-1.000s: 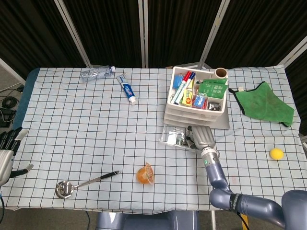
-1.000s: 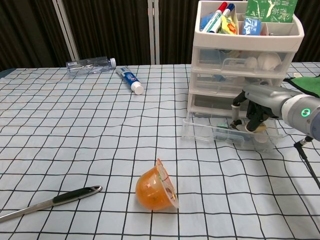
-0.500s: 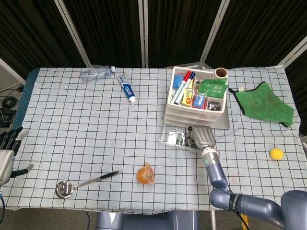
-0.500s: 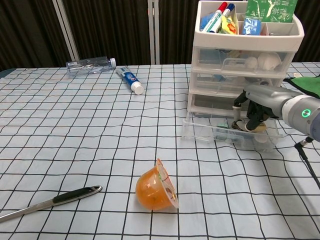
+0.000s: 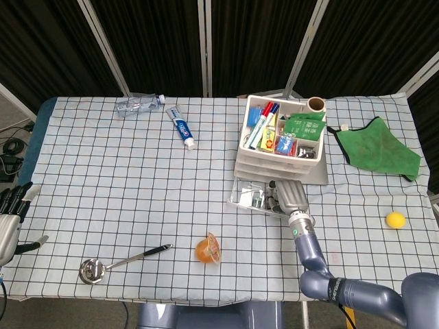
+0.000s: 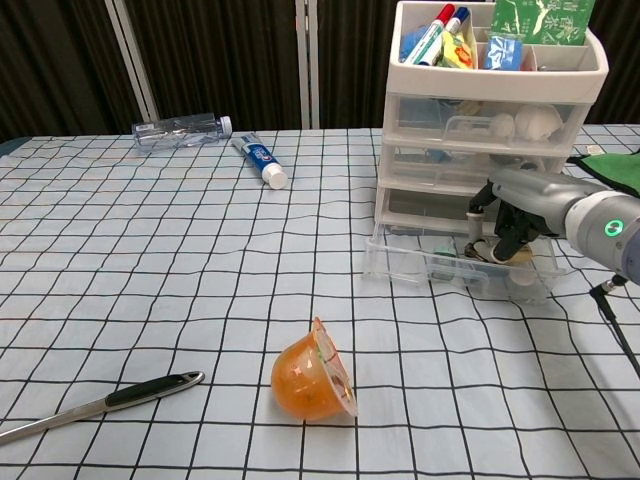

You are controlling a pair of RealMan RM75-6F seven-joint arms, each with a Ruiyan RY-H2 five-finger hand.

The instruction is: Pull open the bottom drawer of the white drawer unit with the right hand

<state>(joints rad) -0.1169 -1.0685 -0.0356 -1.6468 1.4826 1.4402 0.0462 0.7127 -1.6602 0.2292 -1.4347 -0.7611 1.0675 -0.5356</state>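
The white drawer unit (image 5: 274, 163) (image 6: 480, 130) stands at the back right, with pens and packets in its top tray. Its clear bottom drawer (image 5: 248, 195) (image 6: 435, 268) is pulled out toward me and shows small items inside. My right hand (image 5: 289, 197) (image 6: 512, 212) is over the drawer's right part. Its fingers (image 6: 493, 245) curl down into the drawer, hooked behind the front wall. My left hand (image 5: 9, 218) hangs at the table's left edge with fingers apart and nothing in it.
An orange cup (image 5: 208, 249) (image 6: 312, 372) lies tipped near the front middle, with a ladle (image 5: 92, 269) to its left. A toothpaste tube (image 5: 181, 127) and a clear bottle (image 5: 139, 104) lie at the back. A green cloth (image 5: 376, 147) and a yellow ball (image 5: 394, 219) are on the right.
My right hand has closed slightly over the open drawer. The drawer and everything else have stayed put.
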